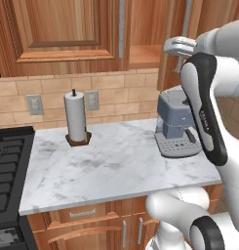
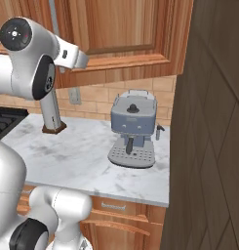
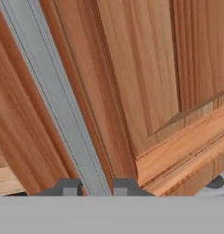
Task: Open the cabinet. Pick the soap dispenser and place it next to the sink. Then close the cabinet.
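Note:
The cabinet (image 1: 62, 29) hangs above the counter. Its left door is closed, and its right door (image 1: 209, 14) stands partly open, showing a strip of bare wooden shelf (image 1: 143, 54) in the gap. My gripper (image 3: 96, 187) is shut on the right door's long silver handle (image 3: 54, 100), with one dark fingertip on each side of the bar near its lower end. In the base views the grey hand (image 1: 178, 48) (image 2: 74, 57) sits at the door's lower edge. The soap dispenser is hidden.
A white paper towel roll (image 1: 76, 119) stands at the back of the marble counter (image 1: 106, 168). A grey-blue coffee machine (image 1: 177, 129) (image 2: 133, 129) sits at the counter's right end. A black stove (image 1: 9, 166) lies to the left, and a dark wooden panel (image 2: 213, 146) rises on the right.

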You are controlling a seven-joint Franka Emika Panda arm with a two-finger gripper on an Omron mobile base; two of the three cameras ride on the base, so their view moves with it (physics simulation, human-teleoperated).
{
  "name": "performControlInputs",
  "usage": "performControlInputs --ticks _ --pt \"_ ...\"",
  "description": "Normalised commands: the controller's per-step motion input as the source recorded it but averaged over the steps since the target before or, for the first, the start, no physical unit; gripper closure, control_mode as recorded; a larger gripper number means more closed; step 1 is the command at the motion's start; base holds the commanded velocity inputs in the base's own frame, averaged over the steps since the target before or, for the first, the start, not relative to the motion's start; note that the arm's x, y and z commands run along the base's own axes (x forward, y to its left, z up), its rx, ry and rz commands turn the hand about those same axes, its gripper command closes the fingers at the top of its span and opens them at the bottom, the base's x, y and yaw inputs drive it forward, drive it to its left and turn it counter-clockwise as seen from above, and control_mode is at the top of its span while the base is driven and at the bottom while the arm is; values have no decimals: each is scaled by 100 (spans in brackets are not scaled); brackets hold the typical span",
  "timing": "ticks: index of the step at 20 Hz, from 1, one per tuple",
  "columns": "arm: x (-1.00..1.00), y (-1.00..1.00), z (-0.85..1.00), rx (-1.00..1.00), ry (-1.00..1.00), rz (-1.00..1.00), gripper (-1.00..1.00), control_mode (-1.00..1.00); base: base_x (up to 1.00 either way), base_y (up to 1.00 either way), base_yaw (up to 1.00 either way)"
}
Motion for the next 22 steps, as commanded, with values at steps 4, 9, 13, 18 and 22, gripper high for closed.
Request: performControlInputs --ticks 4,9,13,18,22 --pt "-42 -45 0 1 7 4 100 -100 0 0 0" --pt "-42 -42 -2 0 7 3 100 -100 0 0 0" --pt "-36 -24 -5 0 10 0 100 -100 0 0 0" --pt "-20 0 -13 0 16 0 -100 -100 0 0 0" --pt "-20 14 -15 0 12 0 -100 -100 0 0 0"
